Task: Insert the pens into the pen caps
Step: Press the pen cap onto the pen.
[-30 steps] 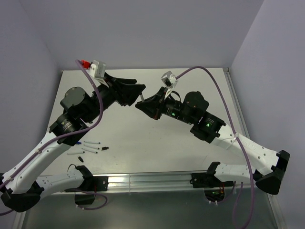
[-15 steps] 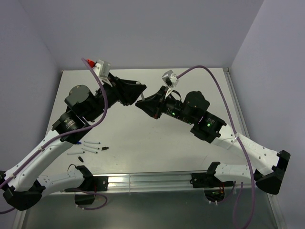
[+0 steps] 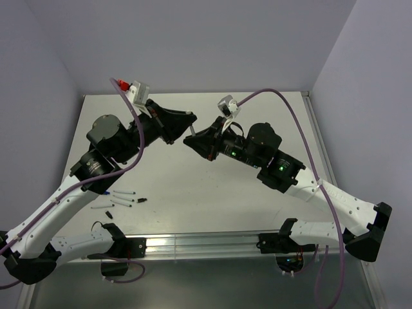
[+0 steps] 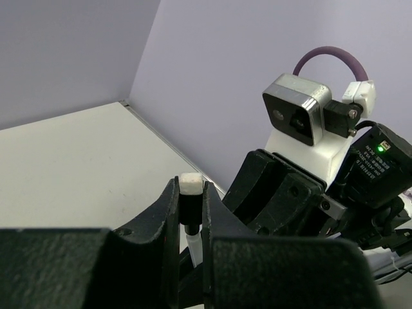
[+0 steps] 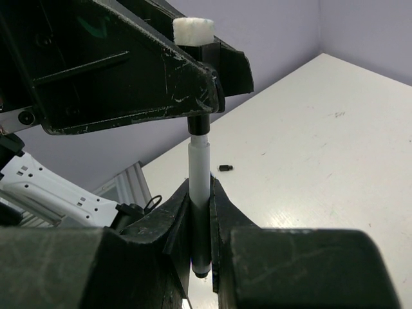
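Seen from above, the left gripper (image 3: 190,121) and the right gripper (image 3: 188,142) meet tip to tip just above centre frame, over a pale grey table (image 3: 212,193). The pen (image 3: 192,132) between them is only a thin pale sliver, and how the jaws stand cannot be read from this height. Loose pens (image 3: 124,193) and a loose cap (image 3: 142,200) lie at lower left, close against the left arm, their tips too small to make out. Lilac walls close in the table at left, back and right. A metal rail (image 3: 199,243) runs along the bottom edge, and purple cables (image 3: 293,109) loop off both wrists.

In the left wrist view, the left gripper's jaws are drawn in tight on a black cap (image 4: 190,205) with a white end, at centre frame, a finger pressed to each side. Below it a narrow dark neck leads to the white barrel, mostly hidden behind the fingers. The right gripper and its wrist camera (image 4: 297,118) fill the right half, cut off at the frame edge.

In the right wrist view, the right gripper's jaws are closed narrowly on the pen's white barrel, upright at centre. Its lower end shows plainly between the fingers. The cap stands at the top, clamped by the left gripper, which crosses the upper left. How deep the pen sits inside the cap is hidden. A loose cap lies on the table beyond, at mid-frame
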Tool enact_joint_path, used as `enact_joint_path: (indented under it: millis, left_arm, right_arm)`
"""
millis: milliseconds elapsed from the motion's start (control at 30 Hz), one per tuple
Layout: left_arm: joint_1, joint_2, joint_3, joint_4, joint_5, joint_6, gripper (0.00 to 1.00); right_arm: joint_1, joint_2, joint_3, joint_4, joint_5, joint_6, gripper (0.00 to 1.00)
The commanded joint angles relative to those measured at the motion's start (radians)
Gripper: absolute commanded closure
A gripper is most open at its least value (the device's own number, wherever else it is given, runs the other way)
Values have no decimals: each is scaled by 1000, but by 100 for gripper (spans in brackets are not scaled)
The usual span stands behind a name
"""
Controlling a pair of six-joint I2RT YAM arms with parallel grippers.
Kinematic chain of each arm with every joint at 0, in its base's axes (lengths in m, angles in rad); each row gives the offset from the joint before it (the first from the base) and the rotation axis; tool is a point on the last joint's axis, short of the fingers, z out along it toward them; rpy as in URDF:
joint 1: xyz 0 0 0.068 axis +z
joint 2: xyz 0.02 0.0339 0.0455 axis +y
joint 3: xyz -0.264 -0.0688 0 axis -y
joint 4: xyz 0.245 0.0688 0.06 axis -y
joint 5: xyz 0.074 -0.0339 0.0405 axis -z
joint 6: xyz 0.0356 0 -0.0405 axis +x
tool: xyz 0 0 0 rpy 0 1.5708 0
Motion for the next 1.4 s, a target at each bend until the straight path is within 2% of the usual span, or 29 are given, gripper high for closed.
enact_joint_path:
  millis: [0,67,433,700,900,1200,1300,1367]
  left_arm:
    - [0,-21,-32,59,64,-29,100]
    - [0,-30,-52,67,84,-39,100]
    - [0,-116,-284,360,179,-111,100]
    - [-2,-142,-375,498,287,-130,100]
    - [-3,-156,-410,540,350,-133,100]
    - [-11,-147,-395,512,485,-110,100]
    - [-14,-131,-379,482,521,-99,100]
    - [-20,-124,-373,448,510,-98,100]
  right_arm:
    - [9,-4,62,21,28,-20,100]
    - [9,-4,62,24,31,-18,100]
    - [4,-20,47,90,1,36,100]
    - [-19,-23,41,163,-102,95,100]
    - [-63,-21,35,251,-196,171,100]
    - [-117,-9,39,373,-349,263,100]
    - [-126,-9,41,395,-383,277,100]
    - [-128,-14,59,352,-368,246,100]
